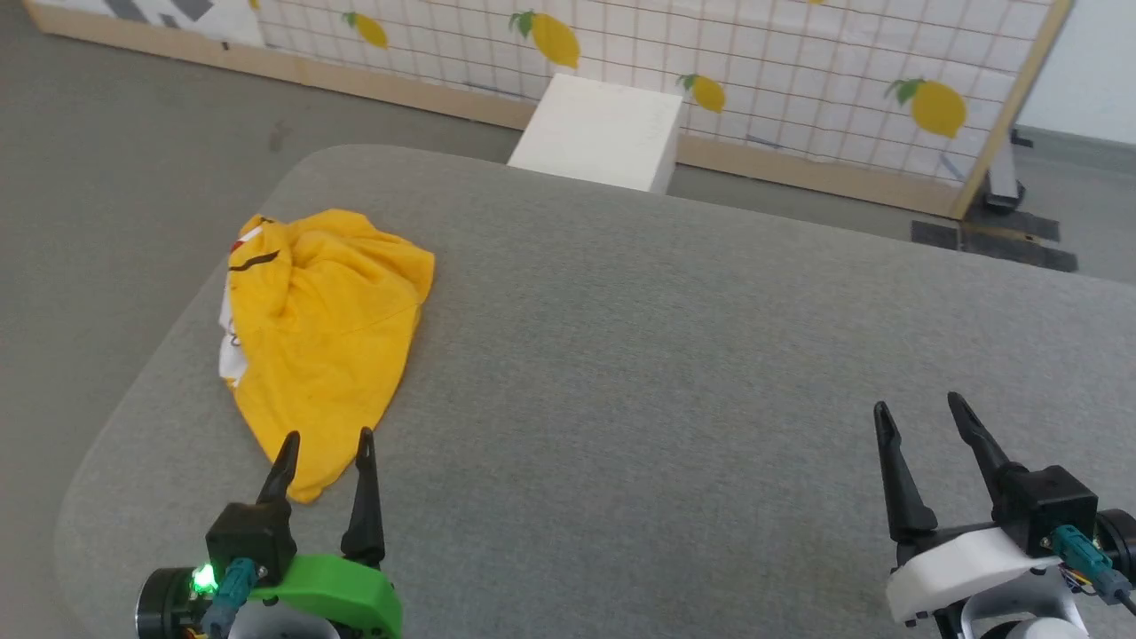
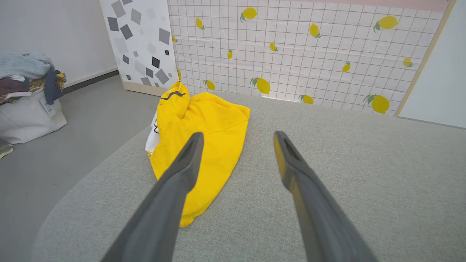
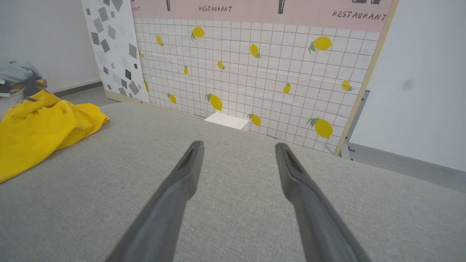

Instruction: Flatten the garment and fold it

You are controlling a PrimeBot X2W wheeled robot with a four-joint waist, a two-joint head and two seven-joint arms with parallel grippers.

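Note:
The garment (image 1: 319,337), a bright yellow T-shirt with a white patch and a thin black stripe, lies crumpled in a heap on the left part of the grey padded table (image 1: 674,355). Its near tip points toward my left gripper (image 1: 326,437), which hovers open just short of that tip, nothing between its fingers. The left wrist view shows the garment (image 2: 207,142) straight ahead, partly behind the left finger (image 2: 182,174). My right gripper (image 1: 921,401) stands open at the lower right, far from the cloth. In the right wrist view the garment (image 3: 40,127) lies at far left.
A white box (image 1: 603,129) stands beyond the table's far edge, before a lemon-patterned tiled panel (image 1: 799,71). A white bag heaped with clothes (image 2: 25,98) sits on the grey floor to the left. The table's rounded left edge runs close to the garment.

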